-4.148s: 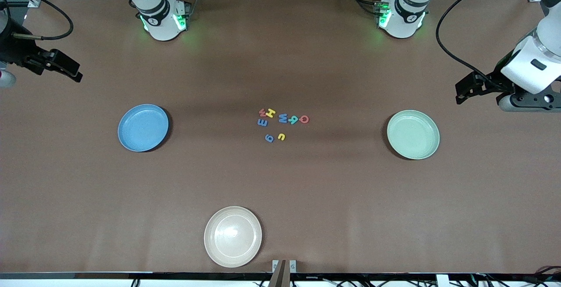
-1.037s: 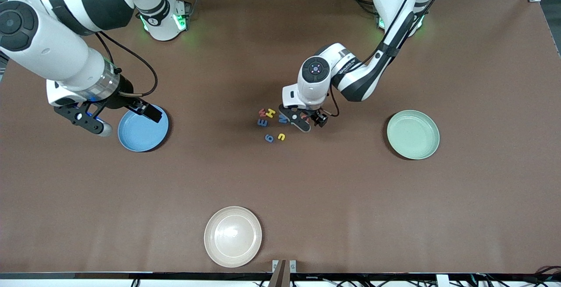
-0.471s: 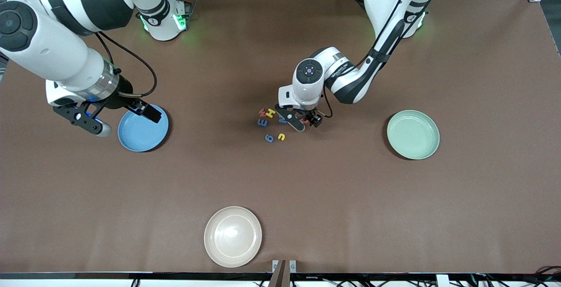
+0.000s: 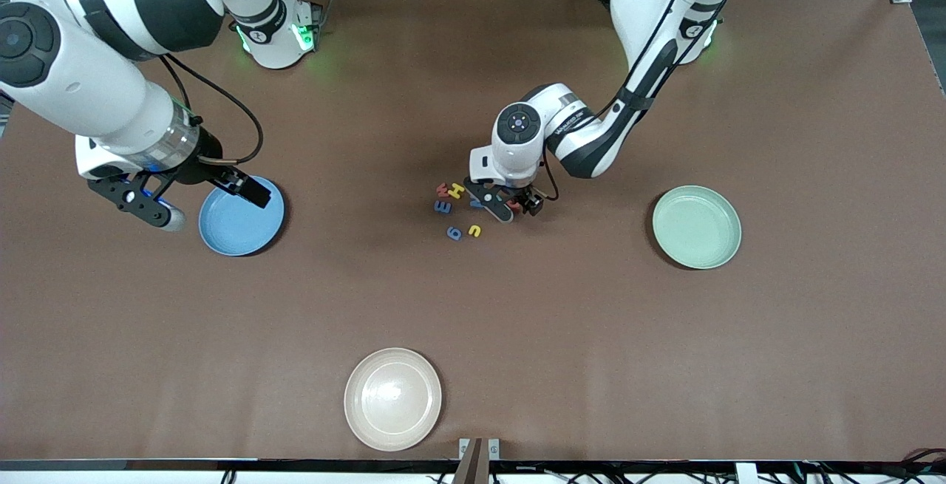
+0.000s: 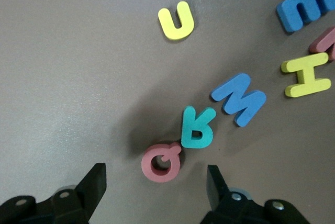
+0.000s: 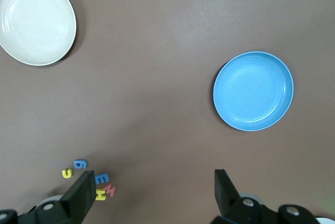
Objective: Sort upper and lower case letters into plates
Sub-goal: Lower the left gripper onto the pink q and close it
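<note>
Surface (image 4: 473, 321): brown matt covering, faintly grained, with a soft sheen seen in patches.
Letters (image 5: 238, 98): thick foam-like pieces, matt, softly rounded at the edges.
Blue plate (image 4: 242, 216): smooth, matt.
Mint green plate (image 4: 696, 227): smooth, matt.
Cream-white plate (image 4: 392, 398): smooth, slightly glossy.
Arm shells (image 4: 89, 92): glossy white plastic.
Fingers (image 5: 94, 182): matt black.

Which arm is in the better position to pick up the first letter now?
Left. The left gripper hangs open right over the red Q, fingers either side. The right gripper waits open by the blue plate, away from the letters.
</note>
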{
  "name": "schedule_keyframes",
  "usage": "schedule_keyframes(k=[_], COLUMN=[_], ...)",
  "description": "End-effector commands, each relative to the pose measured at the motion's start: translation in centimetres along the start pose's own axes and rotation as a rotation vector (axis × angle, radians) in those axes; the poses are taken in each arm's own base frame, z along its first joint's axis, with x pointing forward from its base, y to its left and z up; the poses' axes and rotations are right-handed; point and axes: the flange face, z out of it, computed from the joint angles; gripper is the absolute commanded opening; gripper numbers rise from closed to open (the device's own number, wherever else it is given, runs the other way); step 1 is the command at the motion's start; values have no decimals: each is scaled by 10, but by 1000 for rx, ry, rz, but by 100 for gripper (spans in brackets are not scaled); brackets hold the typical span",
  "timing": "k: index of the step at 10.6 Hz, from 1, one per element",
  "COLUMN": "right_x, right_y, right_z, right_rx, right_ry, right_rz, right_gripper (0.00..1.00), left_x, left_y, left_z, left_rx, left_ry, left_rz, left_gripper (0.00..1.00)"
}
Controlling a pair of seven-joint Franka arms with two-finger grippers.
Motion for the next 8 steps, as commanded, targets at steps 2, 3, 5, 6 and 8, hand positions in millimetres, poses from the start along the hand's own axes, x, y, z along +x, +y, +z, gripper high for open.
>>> schedule_keyframes(k=[2,3,5,6,8], right_x=[1,1,1,1,-1], right_y=[0,0,1,1,-1], right_z=[-3,-2,-3,-3,-3], right_rx=[16,15,16,15,16], right_ry=[-4,-5,-4,-5,-4], right_rz=[18,18,19,18,16], right_gripper=[100,100,100,100,100], left_x=[-4,-5,-5,-6,-7], left_y=[5,9,9,10,13], left_z=[6,8,13,14,17], left_rx=[45,55,65,65,65], left_ry=[4,3,-1,-3,-9], left_rz=[-9,-9,-9,-10,-5], left_gripper=[83,83,83,83,78])
